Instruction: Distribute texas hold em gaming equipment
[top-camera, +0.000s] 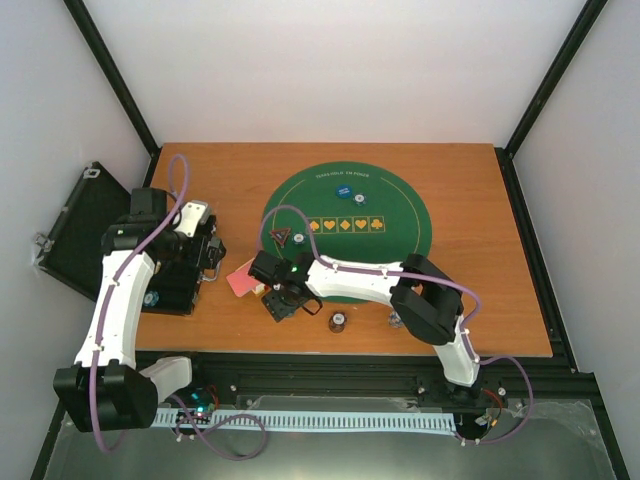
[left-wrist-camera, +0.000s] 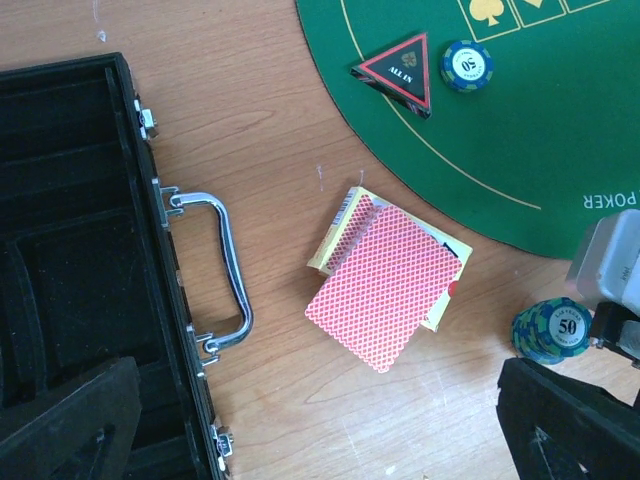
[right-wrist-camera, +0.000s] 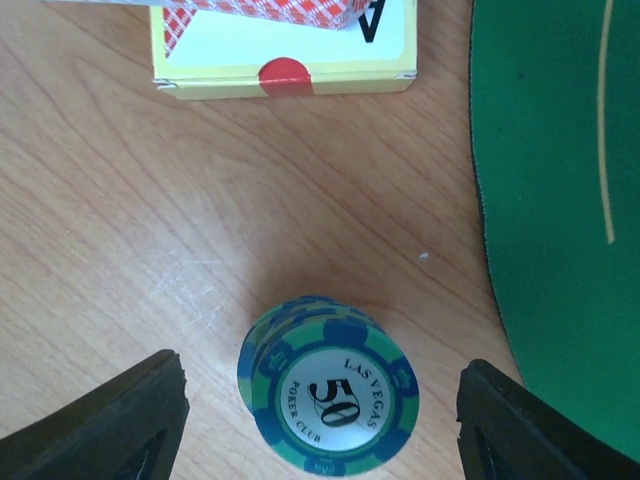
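Plain white enclosure walls (top-camera: 330, 60); black metal corner struts (top-camera: 112, 75); orange-brown wooden tabletop (top-camera: 470, 200), lightly scratched; black slotted rail (top-camera: 330, 375) along near edge; even, diffuse light.

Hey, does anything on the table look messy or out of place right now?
Yes. The red-backed playing cards lie skewed across their yellow-edged card box on the wooden table, off the round green felt mat. The blue-and-green striped 50 chip stack beside them is slightly staggered.
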